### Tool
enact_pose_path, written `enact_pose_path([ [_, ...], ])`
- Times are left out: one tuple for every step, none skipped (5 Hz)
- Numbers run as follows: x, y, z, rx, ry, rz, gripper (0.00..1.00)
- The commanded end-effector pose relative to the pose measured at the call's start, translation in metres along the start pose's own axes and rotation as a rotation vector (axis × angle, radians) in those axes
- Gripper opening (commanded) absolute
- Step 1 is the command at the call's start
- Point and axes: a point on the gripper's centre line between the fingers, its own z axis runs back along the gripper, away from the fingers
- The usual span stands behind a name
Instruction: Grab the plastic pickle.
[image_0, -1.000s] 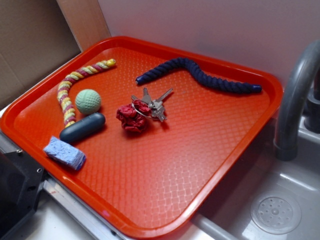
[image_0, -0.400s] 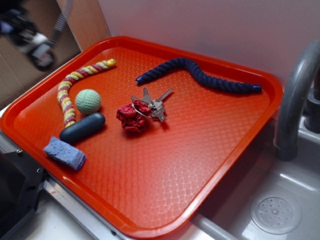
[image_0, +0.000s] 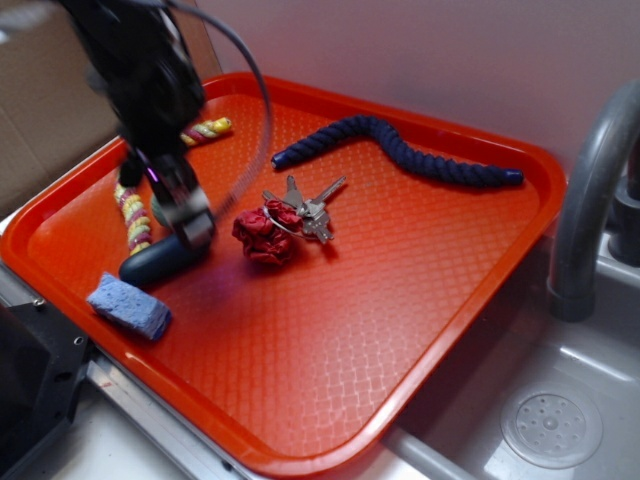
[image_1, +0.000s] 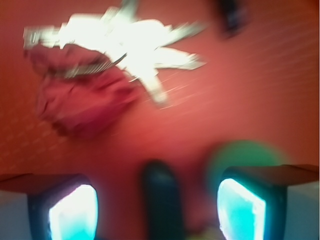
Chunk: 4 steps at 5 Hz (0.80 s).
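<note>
Arm now swung in over left of orange tray (image_0: 420, 330); absent a second ago. Claw (image_1: 157, 212) spread wide, nothing gripped, straddling plastic pickle (image_1: 162, 202) at tray's near-left. Pickle unmoved, beside blue sponge (image_0: 128, 305). Descent and closure judged remaining.

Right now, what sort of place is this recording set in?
Probably a toy kitchen sink set used as a robot workspace: a grey faucet, a sink basin with a drain, and an orange tray holding small props.

Dark blue-green pickle (image_0: 152, 262), red diamond-textured tray (image_0: 400, 290), blue sponge (image_0: 129, 305).
</note>
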Motion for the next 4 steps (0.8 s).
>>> enact_pose_path([
  [-0.034, -0.012, -0.008, 0.009, 0.018, 0.04, 1.0],
  [-0.04, -0.002, -0.009, 0.02, 0.026, 0.053, 1.0],
  [-0.047, 0.007, -0.009, 0.036, 0.045, -0.043, 1.0],
  [-0.053, 0.013, -0.014, -0.045, 0.086, -0.186, 1.0],
])
